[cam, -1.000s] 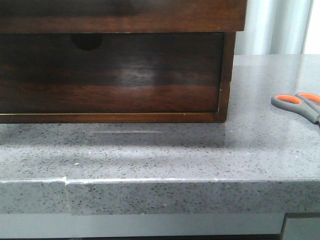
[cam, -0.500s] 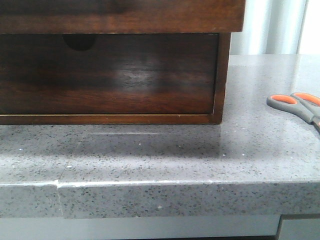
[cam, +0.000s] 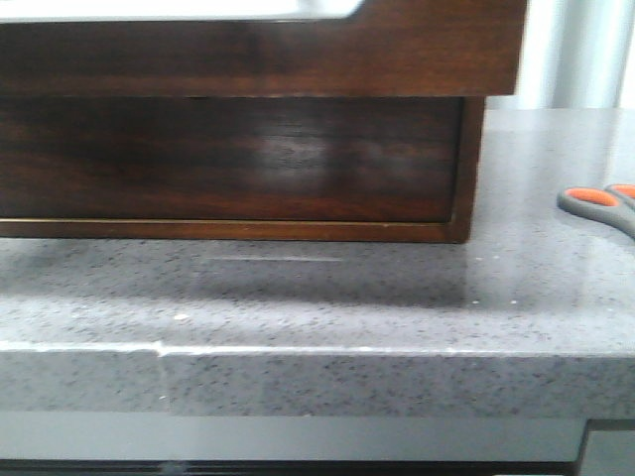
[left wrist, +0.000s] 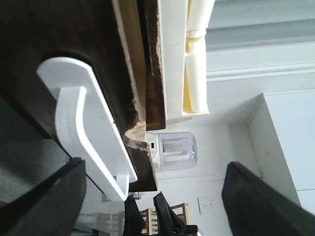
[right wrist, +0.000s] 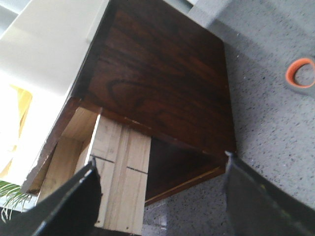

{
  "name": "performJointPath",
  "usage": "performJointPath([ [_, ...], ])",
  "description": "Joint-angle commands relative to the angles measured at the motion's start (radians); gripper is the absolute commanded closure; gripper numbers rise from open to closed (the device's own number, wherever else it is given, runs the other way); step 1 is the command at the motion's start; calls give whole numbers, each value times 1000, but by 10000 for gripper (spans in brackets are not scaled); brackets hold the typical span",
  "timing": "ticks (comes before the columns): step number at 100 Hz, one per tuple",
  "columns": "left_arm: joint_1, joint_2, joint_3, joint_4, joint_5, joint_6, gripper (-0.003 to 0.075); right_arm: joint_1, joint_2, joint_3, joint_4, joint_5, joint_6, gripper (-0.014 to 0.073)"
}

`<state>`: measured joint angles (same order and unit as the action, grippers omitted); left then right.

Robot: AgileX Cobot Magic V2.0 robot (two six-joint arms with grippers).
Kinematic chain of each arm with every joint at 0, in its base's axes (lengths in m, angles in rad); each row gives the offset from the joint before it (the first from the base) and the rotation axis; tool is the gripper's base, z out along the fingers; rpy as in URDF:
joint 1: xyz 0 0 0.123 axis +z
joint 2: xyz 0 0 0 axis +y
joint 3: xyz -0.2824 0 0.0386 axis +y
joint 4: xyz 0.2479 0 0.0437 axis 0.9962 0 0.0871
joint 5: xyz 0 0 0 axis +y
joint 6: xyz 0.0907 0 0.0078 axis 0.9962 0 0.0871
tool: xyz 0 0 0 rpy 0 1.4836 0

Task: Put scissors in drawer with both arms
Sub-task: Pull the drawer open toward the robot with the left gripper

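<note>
The scissors (cam: pixel 598 205) lie on the grey counter at the right edge of the front view, only the grey handles with orange-lined loops showing. One orange loop (right wrist: pixel 300 73) shows in the right wrist view. The drawer front (cam: pixel 228 159) is the wide dark glossy panel of the wooden box. Its notch is hidden behind the dark wooden band (cam: pixel 298 59) above it. My left gripper (left wrist: pixel 152 201) is open and empty beside dark wood and a white rounded part (left wrist: pixel 83 123). My right gripper (right wrist: pixel 162 196) is open and empty, close to the box's dark side (right wrist: pixel 157 73) and pale wood (right wrist: pixel 118 167).
The speckled grey counter (cam: pixel 317 297) has a front edge with a seam (cam: pixel 159 349). The wooden box takes up the left and middle of the counter. A white appliance (left wrist: pixel 174 152) and chairs stand in the room behind.
The whole scene has shifted right in the front view. The upper dark band now reaches lower and covers the drawer's notch. The scissors sit nearer the right edge.
</note>
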<state>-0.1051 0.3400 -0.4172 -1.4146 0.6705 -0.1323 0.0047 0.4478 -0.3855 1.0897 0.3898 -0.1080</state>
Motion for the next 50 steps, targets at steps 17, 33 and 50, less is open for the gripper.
performJointPath([
  [17, -2, -75, -61, -35, -24, 2, 246, -8, 12, -36, 13, -59, -11, 127],
  [33, -2, -87, -130, 103, -27, 41, 496, -8, 12, -36, 9, -138, -11, 127],
  [50, -2, -87, -218, 194, -27, 299, 740, -8, 39, -73, -100, -175, -11, 127],
])
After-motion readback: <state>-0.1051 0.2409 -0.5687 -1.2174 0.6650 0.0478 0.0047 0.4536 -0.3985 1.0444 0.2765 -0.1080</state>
